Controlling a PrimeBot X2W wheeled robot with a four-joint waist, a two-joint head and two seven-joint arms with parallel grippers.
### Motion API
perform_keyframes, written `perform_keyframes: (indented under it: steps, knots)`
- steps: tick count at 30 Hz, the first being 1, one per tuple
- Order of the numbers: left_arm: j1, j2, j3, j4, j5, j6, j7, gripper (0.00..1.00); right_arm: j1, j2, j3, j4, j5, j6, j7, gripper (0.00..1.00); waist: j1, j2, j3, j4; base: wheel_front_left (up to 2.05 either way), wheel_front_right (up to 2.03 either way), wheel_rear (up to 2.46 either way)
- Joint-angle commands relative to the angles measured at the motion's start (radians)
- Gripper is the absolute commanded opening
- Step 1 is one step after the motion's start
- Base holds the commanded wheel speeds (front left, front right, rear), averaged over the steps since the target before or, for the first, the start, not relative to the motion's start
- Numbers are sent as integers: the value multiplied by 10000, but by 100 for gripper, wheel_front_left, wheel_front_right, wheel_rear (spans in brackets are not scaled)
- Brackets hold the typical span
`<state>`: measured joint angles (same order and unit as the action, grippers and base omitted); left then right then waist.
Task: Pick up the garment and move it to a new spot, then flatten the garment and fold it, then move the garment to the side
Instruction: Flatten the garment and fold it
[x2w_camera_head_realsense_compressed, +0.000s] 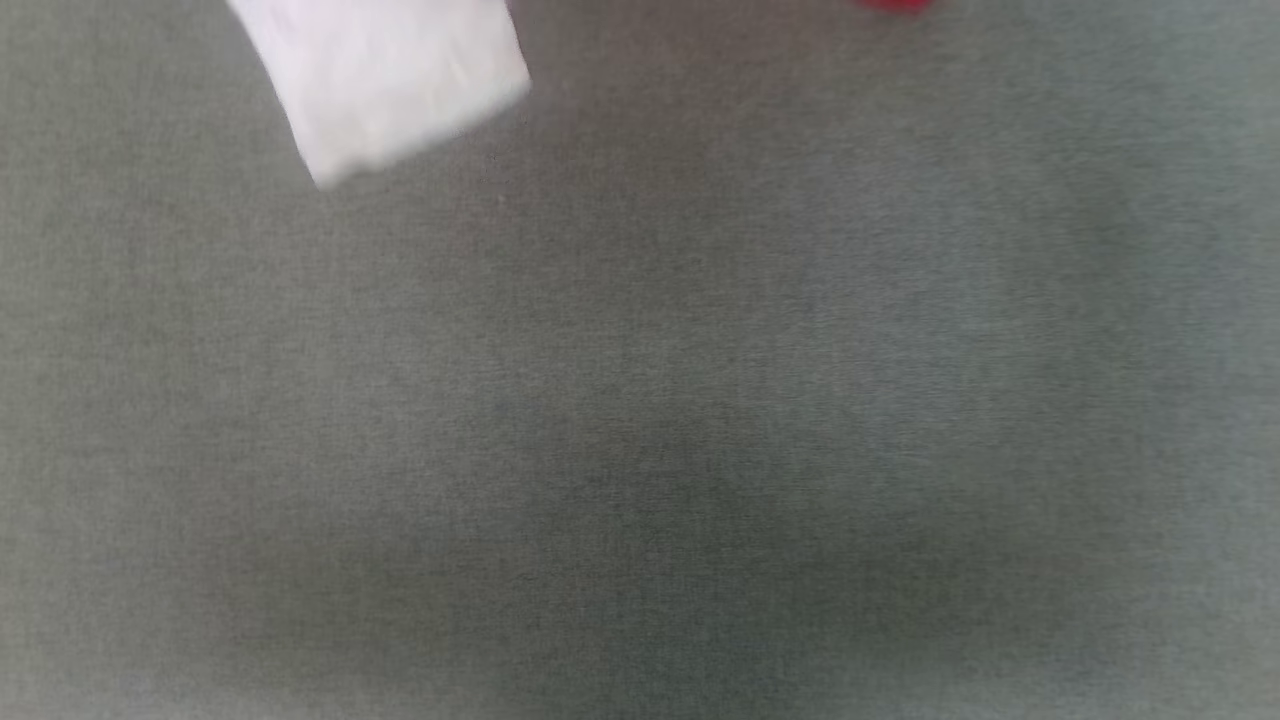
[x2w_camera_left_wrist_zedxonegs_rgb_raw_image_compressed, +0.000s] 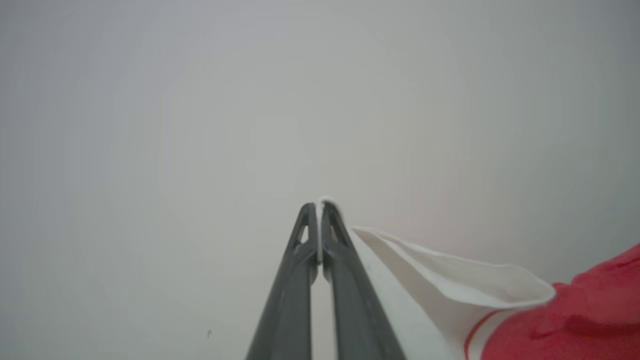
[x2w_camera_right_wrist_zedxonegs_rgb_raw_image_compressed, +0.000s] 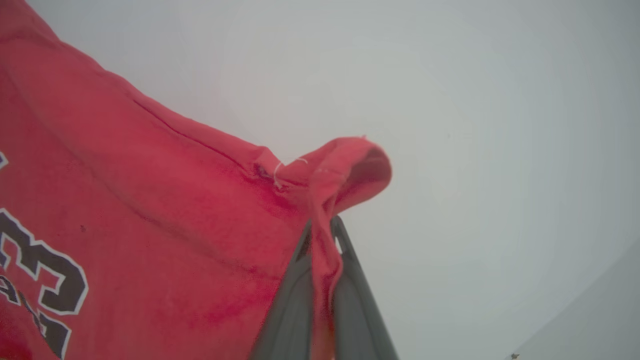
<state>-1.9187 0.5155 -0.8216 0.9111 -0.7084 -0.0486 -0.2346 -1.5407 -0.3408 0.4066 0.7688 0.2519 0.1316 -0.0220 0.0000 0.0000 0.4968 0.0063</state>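
The garment is a red jersey T-shirt with white sleeves and a black white-outlined number. In the head view a white sleeve shows at the top left and a sliver of red cloth at the top edge. In the left wrist view my left gripper is shut on the white sleeve's edge, and the garment hangs away to the right. In the right wrist view my right gripper is shut on a bunched red fold, with the garment spreading out to the left.
A grey cloth-covered surface spreads across the head view below the garment. Both wrist views have the same plain grey behind the fingers. A darker band crosses the lower right corner of the right wrist view.
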Motion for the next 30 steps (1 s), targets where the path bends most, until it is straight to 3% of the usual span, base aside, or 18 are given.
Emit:
perform_keyframes:
  steps: [1,4,8,15,24,27,30]
  knots:
    - [-176,-19,74,38,198,60,-121,0,-185,54,-92,111,-183,-18,-322,0,0,0,169,116,0,0,0]
    - [-172,-166,203,31,318,-160,-289,0,-396,322,-163,815,-723,-18,-930,0,0,0,265,231,0,0,0]
    - [693,-308,104,414,56,-555,-210,0,-221,509,154,1736,-698,-18,-861,0,0,0,206,384,0,0,0]
    - [2757,-552,-518,520,-1207,-815,1863,0,1126,518,1265,2375,726,-18,51,0,0,0,-180,743,0,0,0]
    - [5755,286,-1216,-1254,-3343,-807,5174,0,3586,-483,2669,671,3280,-18,1689,0,0,0,-918,943,0,0,0]
    - [6757,654,-1364,-2085,-3721,-539,5973,0,4503,-1066,2952,-198,3944,-18,2223,0,0,0,-1166,976,0,0,0]
    - [7785,1167,-1472,-3240,-4024,-2,6503,0,5470,-1603,3099,-1127,4544,-18,2723,0,0,0,-1365,998,0,0,0]
